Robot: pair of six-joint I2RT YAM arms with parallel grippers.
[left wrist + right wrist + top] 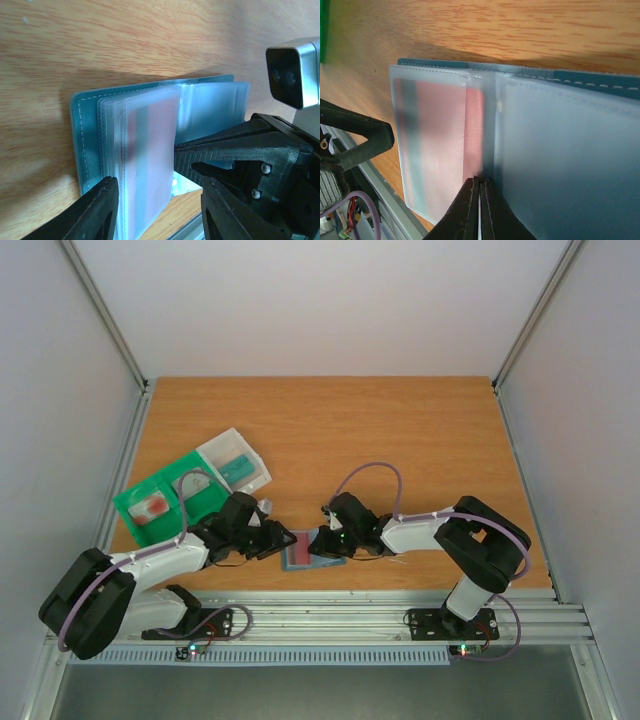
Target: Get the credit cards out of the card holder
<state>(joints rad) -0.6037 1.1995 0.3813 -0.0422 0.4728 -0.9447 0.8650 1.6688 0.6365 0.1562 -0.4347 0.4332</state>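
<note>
Pink credit card (442, 135) sits inside the open card holder's (80, 140) clear sleeve; right gripper (480, 184) clenched at its edge, left gripper (159, 192) spread astride the holder; none out yet.

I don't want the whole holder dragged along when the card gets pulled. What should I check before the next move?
1. Card holder lies open on the table: ok.
2. Reddish-pink card free of its clear sleeve: not ok, it sits inside.
3. Right gripper at the card's edge: ok, fingers shut there.
4. Card itself pinched, not only the sleeve: cannot tell.
5. Left gripper bracing the holder: cannot tell; fingers apart, astride it.
</note>
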